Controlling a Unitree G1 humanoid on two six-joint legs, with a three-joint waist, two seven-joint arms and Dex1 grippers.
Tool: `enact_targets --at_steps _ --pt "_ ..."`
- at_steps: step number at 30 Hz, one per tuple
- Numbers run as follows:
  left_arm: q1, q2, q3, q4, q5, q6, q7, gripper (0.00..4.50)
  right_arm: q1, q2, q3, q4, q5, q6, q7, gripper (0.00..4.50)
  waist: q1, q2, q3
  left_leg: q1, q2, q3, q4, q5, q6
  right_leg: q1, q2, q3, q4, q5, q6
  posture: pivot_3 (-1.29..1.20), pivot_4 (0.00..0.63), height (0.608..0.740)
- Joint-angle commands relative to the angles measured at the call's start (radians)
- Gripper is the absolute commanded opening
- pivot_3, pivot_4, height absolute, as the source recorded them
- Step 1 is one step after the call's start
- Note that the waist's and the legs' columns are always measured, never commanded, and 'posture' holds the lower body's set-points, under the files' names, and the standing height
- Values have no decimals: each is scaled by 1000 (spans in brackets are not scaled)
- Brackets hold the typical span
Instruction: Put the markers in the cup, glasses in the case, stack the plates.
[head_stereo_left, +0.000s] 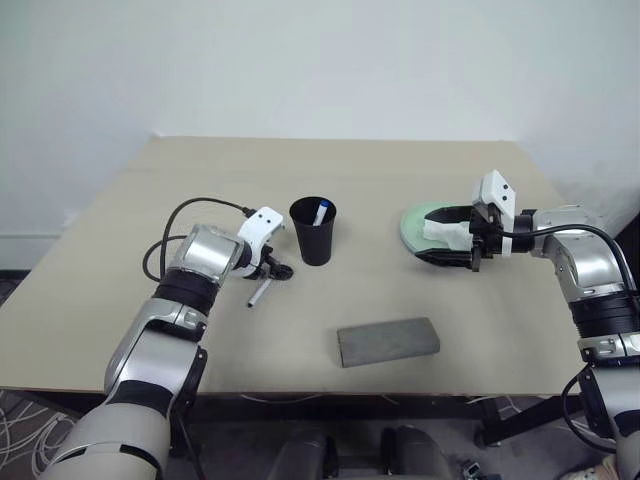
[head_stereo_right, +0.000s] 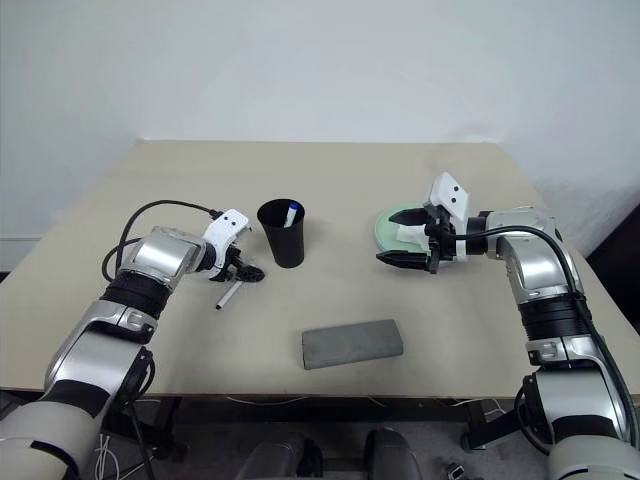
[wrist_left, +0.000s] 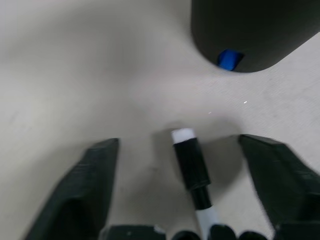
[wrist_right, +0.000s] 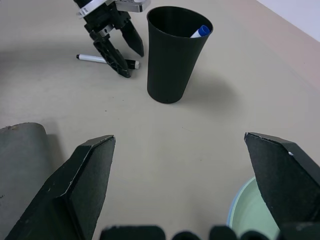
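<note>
A black-capped marker lies flat on the table just left of the black cup. My left gripper points down over it, open, with one finger on each side of the cap and neither touching. A blue-capped marker stands inside the cup. The plates sit at the right, mint green on top, with a crumpled white tissue on them. My right gripper hovers open over their near edge and holds nothing. The grey case lies near the front edge. The glasses are out of view.
The beige table ends at a white wall behind. A black cable loops off my left wrist above the tabletop.
</note>
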Motion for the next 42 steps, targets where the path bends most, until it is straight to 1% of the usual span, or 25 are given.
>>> enact_targets --at_steps 1,3,5,6,8,17,24,26,29,30,32,34,36,38,42 --pt "-21 0 12 10 16 3 13 2502 -25 -8 -18 -20 4 -14 0 4500 0 0 0 0 0 0 0 0 0 0 0 0 0 0 0 0 0 738" --pt "-18 0 10 11 20 3 14 1833 -27 -6 -17 -18 3 -14 0 4500 0 0 0 0 0 0 0 0 0 0 0 0 0 0 0 0 0 738" --pt "-15 2 7 8 22 5 11 1068 -27 -6 -16 -19 3 -15 0 4500 0 0 0 0 0 0 0 0 0 0 0 0 0 0 0 0 0 738" --pt "-15 3 7 5 22 5 8 803 -28 -5 -16 -18 3 -15 -1 4500 0 0 0 0 0 0 0 0 0 0 0 0 0 0 0 0 0 738" --pt "-16 7 9 -9 16 11 -5 102 -28 -5 -16 -17 2 -15 -1 4500 0 0 0 0 0 0 0 0 0 0 0 0 0 0 0 0 0 738" --pt "-25 48 23 -62 9 46 -34 102 -25 -4 -17 -18 1 -18 -3 4500 -1 0 0 -1 0 0 0 0 0 -1 0 0 0 0 0 0 0 738" --pt "-42 129 41 -96 4 50 -69 102 -27 -3 -15 -15 -1 -20 -2 4500 -1 0 0 -1 0 0 0 0 0 -2 0 0 0 0 0 0 0 738" --pt "-58 149 58 -92 -1 38 -71 102 -29 -2 -15 -14 -2 -20 -2 4500 -1 0 0 -1 0 0 0 0 0 -2 0 0 0 0 0 0 0 738" --pt "-109 160 119 -58 -22 8 -43 102 -30 -2 -14 -13 -3 -20 -1 4500 1 -1 0 -2 0 -1 0 0 0 -2 0 -1 0 0 0 0 0 738" --pt "-133 154 162 -49 -43 -14 -26 102 -32 -1 -13 -11 -3 -20 -1 4500 2 -1 0 -2 0 -1 0 0 0 -2 0 -1 0 0 0 0 0 738" --pt "-197 116 293 -26 -130 -48 9 102 -33 1 -13 -9 -4 -21 0 4500 3 -1 0 -3 0 -1 0 0 0 -3 -1 -1 -1 0 0 0 0 738" --pt "-232 72 390 -51 -218 -64 5 102 -32 1 -12 -9 -4 -22 1 4500 5 -1 0 -4 -1 -1 0 0 0 -4 -2 -2 -1 0 0 0 0 738" --pt "-236 26 446 -107 -284 -114 -13 102 -33 3 -12 -10 -4 -21 1 4500 5 -1 0 -5 -2 -1 0 0 0 -4 -3 -3 0 0 0 0 0 738" --pt "-238 -27 506 -126 -324 -188 31 102 -34 4 -12 -8 -4 -21 2 4500 4 -1 0 -5 -3 -1 0 3 -6 -4 -4 -3 0 0 0 0 0 738" --pt "-218 -120 549 -125 -344 -391 105 102 -35 6 -11 -9 -4 -22 1 4500 2 -1 0 -5 -3 1 0 4 -6 -4 -4 -2 0 1 0 0 0 738"
